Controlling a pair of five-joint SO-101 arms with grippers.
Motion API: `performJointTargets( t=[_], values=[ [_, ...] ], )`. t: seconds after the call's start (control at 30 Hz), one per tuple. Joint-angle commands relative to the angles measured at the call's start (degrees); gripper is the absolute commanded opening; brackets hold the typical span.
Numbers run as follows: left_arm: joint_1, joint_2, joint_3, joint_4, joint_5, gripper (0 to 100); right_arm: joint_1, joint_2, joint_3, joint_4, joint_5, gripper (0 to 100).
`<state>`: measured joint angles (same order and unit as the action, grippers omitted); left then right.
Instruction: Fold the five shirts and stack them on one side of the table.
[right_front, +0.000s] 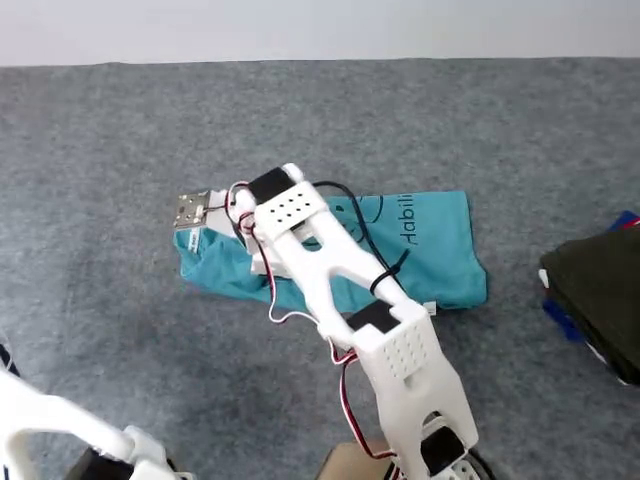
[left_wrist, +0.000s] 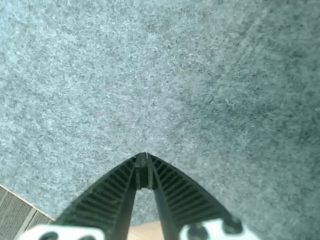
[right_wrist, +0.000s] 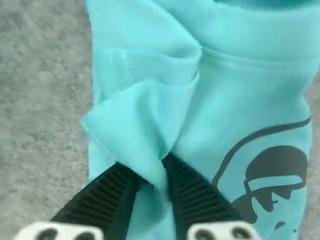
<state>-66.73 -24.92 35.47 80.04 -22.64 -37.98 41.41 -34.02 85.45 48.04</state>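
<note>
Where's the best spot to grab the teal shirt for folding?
Take the shirt by the raised pleat at its bunched end, which the right tool pinches now. Come from above: the rest lies flat on the table, with nothing to pinch.

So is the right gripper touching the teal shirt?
Touching. The right wrist view shows the right gripper clamped on a raised fold of the teal shirt.

1. A grey felt-like cover (right_front: 120, 150) lies over the whole tabletop.
2. A plain white wall (right_front: 320, 30) stands behind its far edge.
3. In the left wrist view, a brownish wooden strip (left_wrist: 12, 217) lies beyond the cover's edge.
</note>
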Motion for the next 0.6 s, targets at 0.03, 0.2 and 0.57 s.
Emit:
performJointTargets(
  t=[0.03, 0.2, 0.57],
  values=[
    [-0.35, -2.20, 0.04, -0.44, -0.53, 1, 3.21, -0.48, -6.33, -0.48, -6.68, 21.5],
    [-0.35, -2.20, 1.54, -0.44, -0.53, 1, 6.29, 0.66, -9.58, -2.86, -7.03, 23.2],
    [-0.18, -2.20, 1.27, -0.79, -0.53, 1, 2.68, -5.58, -10.37, 8.13, -7.30, 20.4]
  ],
)
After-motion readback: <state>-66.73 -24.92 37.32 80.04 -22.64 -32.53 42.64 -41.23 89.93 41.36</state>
